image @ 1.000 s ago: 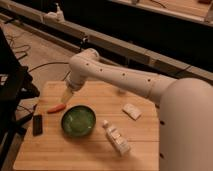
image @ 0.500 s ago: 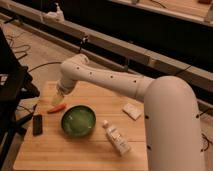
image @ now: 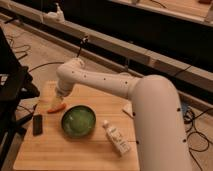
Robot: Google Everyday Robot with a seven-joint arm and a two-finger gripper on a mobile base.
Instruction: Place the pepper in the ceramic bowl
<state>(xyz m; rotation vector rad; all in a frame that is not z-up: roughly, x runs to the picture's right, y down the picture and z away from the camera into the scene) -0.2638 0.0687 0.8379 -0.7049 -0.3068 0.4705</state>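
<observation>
Gripper [image: 57, 100]: left side of table [image: 50, 150], over pepper [image: 56, 107]; touching or apart cannot be told
Table: near edge cut off at bottom; right part hidden behind arm [image: 150, 112]
Arm: cut off at bottom
White object [image: 127, 107]: half hidden behind arm, kind unclear
Bottle [image: 116, 139]: label too blurred to read
Black stand [image: 11, 85]: cut off at left

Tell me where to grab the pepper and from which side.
Probably take the pepper at its thicker middle, straight from above, squeezing across its narrow width: it lies flat on the table, slender and tapered, so the tip would slip. The gripper is over its left part, though whether it touches cannot be told; the bowl sits close on its right.
</observation>
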